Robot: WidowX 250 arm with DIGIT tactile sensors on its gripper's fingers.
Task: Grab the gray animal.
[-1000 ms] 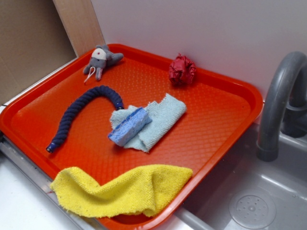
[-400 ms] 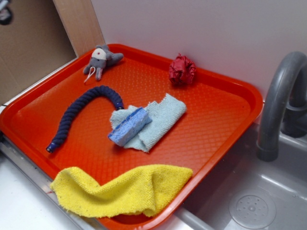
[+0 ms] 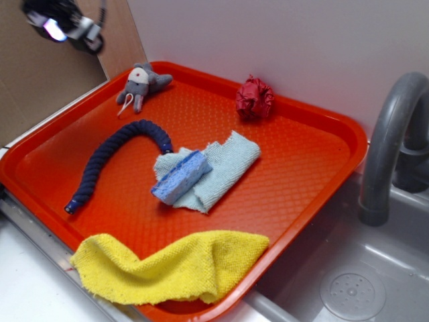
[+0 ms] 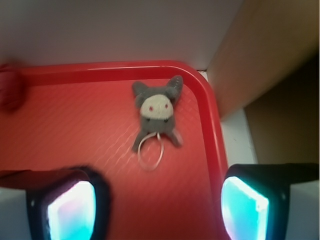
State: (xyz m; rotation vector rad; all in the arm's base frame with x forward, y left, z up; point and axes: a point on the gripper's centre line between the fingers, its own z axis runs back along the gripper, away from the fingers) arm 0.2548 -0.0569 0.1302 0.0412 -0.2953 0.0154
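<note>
On the red tray (image 4: 75, 130), the gray animal (image 4: 156, 112) hugs the corner rim, so the spread gripper (image 4: 157, 207) risks striking that rim

A plain white wall (image 3: 268, 40) meets a tan wooden panel (image 3: 110, 33) across the tray from a gray sink basin (image 3: 375, 268)

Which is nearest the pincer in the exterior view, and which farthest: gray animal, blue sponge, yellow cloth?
Pincer enters at the upper left.
1. Gray animal, in the tray's back-left corner.
2. Blue sponge, mid-tray on the light-blue cloth.
3. Yellow cloth, draped over the tray's front edge.
</note>
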